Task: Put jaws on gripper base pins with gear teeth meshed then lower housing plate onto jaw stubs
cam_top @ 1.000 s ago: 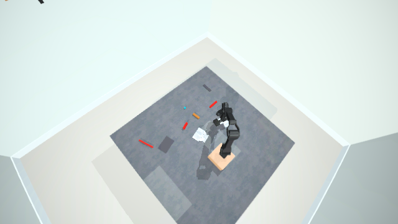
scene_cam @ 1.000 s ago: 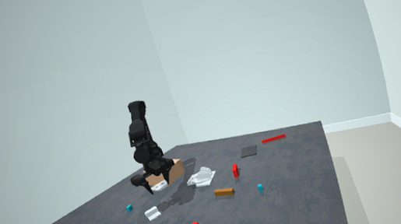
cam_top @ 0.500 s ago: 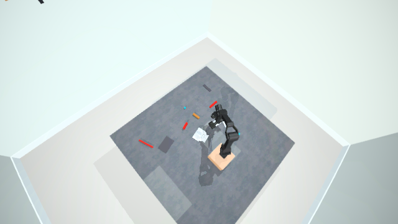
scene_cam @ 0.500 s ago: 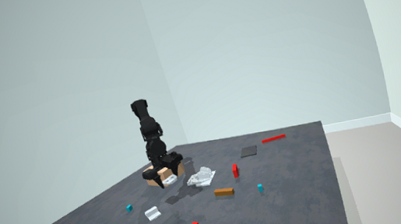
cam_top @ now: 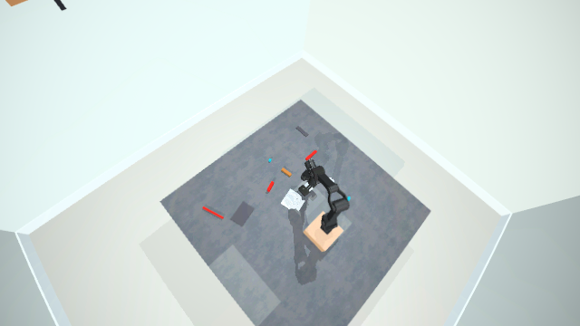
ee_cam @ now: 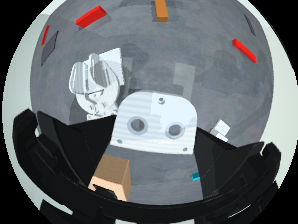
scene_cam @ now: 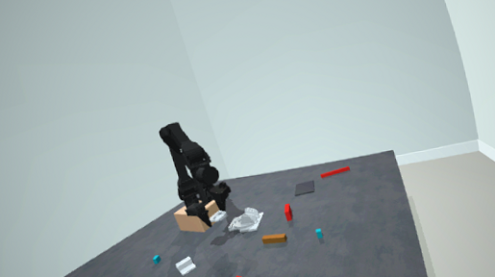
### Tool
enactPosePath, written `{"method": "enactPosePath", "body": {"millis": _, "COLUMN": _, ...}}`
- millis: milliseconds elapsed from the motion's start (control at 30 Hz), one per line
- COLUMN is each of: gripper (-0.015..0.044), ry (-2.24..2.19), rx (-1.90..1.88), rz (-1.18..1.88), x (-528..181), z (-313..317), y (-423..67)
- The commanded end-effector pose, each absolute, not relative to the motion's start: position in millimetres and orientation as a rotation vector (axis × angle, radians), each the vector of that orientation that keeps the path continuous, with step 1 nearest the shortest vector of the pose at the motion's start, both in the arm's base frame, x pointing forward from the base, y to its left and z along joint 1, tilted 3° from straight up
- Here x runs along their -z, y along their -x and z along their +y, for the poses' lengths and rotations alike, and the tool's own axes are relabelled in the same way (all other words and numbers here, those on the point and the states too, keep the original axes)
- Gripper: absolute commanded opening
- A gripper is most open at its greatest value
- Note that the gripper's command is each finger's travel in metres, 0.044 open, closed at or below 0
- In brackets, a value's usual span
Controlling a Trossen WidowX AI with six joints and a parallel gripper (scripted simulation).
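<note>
Where the exterior view begins at left, a small cyan cube (cam_top: pixel 349 198) (scene_cam: pixel 157 259) (ee_cam: pixel 196 177) comes first, then a ridged white piece (scene_cam: pixel 185 266) (ee_cam: pixel 221 128). Next, the black arm (cam_top: pixel 334 187) (scene_cam: pixel 191 150) rises from its tan block (cam_top: pixel 323 241) (scene_cam: pixel 188 222), bends over and reaches down. Its gripper (cam_top: pixel 309 193) (scene_cam: pixel 217 217) (ee_cam: pixel 154 124) grips the round-cornered, two-holed white plate (scene_cam: pixel 218 216) (ee_cam: pixel 155 107) above the table (cam_top: pixel 267 244) (scene_cam: pixel 365 248) (ee_cam: pixel 155 60). Just beyond, apart from it, sits the glossy white base (cam_top: pixel 292 200) (scene_cam: pixel 246 222) (ee_cam: pixel 97 92), with curved pieces on top; an orange bar (cam_top: pixel 286 172) (scene_cam: pixel 274 239) (ee_cam: pixel 161 11) lies farther right.

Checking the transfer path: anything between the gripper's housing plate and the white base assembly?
Nothing standing between housing plate and base assembly; exterior and wrist views show bare tabletop.
</note>
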State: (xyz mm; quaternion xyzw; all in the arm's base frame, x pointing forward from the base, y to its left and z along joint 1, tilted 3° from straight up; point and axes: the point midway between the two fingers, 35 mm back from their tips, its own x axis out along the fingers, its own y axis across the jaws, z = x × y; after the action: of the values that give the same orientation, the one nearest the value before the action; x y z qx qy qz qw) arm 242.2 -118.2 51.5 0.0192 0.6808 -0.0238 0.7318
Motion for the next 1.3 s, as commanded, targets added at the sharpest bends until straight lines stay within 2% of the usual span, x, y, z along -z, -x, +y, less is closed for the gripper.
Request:
{"method": "enactPosePath", "body": {"millis": 0, "gripper": 0.0351, "ry": -0.024, "rx": 0.036, "rz": 1.504, "x": -49.7, "z": -105.9, "y": -241.0}}
{"method": "enactPosePath", "body": {"millis": 1033, "gripper": 0.0351, "ry": 0.163, "rx": -0.153, "rz": 1.494, "x": -45.3, "z": -7.8, "y": -225.7}}
{"method": "enactPosePath", "body": {"millis": 1267, "gripper": 0.0351, "ry": 0.172, "rx": -0.162, "rz": 1.493, "x": -44.9, "z": -3.9, "y": -224.2}}
